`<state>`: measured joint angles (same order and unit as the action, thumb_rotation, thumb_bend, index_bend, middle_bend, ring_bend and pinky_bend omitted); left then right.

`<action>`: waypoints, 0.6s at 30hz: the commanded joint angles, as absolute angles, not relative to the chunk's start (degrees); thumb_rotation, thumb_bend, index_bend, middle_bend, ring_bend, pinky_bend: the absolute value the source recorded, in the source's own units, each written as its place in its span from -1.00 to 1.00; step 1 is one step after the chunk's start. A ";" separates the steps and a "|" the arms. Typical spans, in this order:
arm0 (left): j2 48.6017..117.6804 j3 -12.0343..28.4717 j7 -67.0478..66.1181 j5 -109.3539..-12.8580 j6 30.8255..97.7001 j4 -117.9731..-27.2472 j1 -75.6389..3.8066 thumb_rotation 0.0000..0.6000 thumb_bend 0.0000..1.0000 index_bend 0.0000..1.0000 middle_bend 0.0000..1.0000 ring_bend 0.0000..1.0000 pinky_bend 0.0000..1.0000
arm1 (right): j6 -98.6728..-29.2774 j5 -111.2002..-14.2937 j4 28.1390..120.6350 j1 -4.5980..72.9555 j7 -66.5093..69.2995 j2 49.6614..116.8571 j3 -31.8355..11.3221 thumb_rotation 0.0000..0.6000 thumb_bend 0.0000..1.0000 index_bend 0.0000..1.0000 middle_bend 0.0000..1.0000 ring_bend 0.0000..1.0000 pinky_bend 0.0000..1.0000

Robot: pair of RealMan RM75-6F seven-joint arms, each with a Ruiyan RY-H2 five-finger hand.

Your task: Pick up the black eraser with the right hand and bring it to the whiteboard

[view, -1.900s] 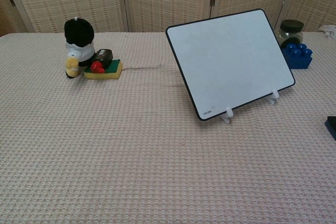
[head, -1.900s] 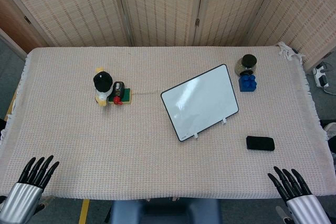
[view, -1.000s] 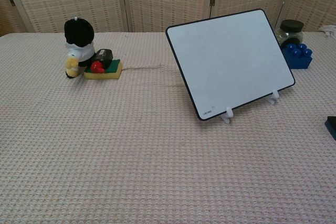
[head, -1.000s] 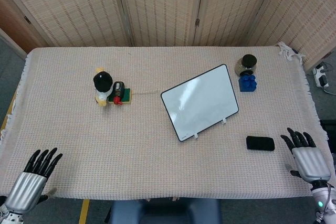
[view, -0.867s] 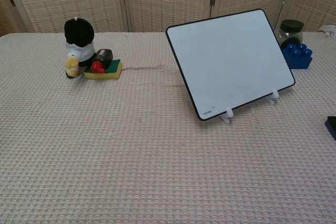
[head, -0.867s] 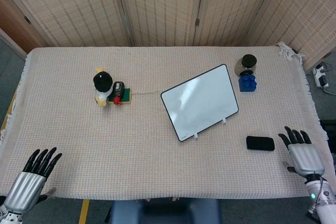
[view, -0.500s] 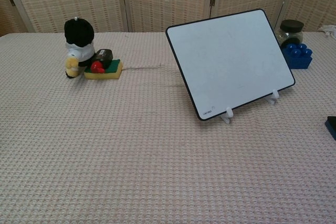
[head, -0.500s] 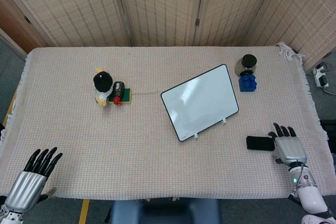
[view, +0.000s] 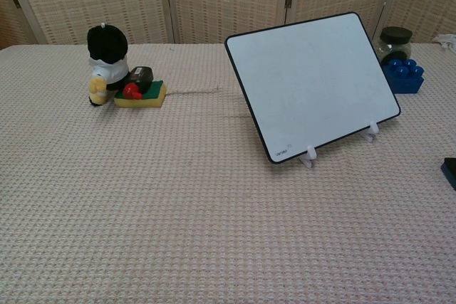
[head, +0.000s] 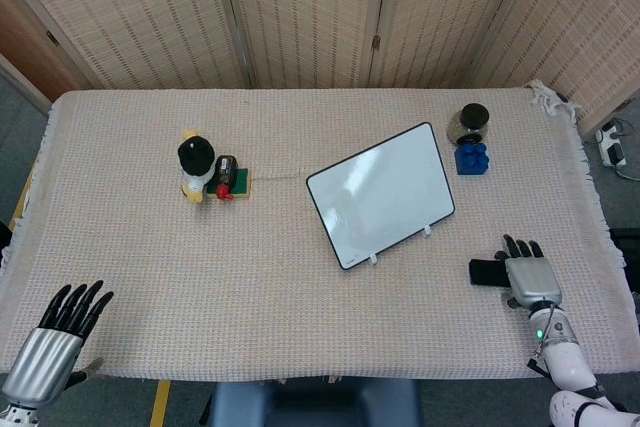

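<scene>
The black eraser (head: 484,272) lies flat on the cloth at the front right, in front of the whiteboard (head: 381,195). That board leans back on small white feet at the table's middle right. My right hand (head: 527,275) is down at the table around the eraser's right end with its fingers spread, covering that end; I see no grip on it. In the chest view only a sliver of the eraser (view: 449,171) shows at the right edge, beside the whiteboard (view: 313,83), and neither hand appears. My left hand (head: 55,332) stays open off the front left corner.
A penguin toy (head: 196,165) stands beside a yellow-green sponge (head: 234,183) carrying small items at the middle left. Behind the whiteboard at the right are a dark-lidded jar (head: 469,122) and a blue brick (head: 471,158). The table's right edge (head: 600,217) is near the hand.
My right hand has come in from the front right corner and leftward until it overlaps the eraser's right end. The eraser and whiteboard have not moved; the left hand barely shifted.
</scene>
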<state>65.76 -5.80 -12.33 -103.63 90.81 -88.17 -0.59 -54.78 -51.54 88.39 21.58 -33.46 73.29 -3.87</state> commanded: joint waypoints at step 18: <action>65.53 -5.92 -11.58 -104.10 91.99 -87.86 -0.47 1.00 -0.76 -1.00 -1.00 -1.00 -1.00 | -62.45 -54.61 87.46 21.12 -29.47 75.90 -4.59 1.00 -0.35 0.04 -1.00 -0.95 -1.00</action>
<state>65.53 -5.92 -11.58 -104.10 91.98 -87.86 -0.48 -61.70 -53.64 86.51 21.41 -31.03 76.55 -4.05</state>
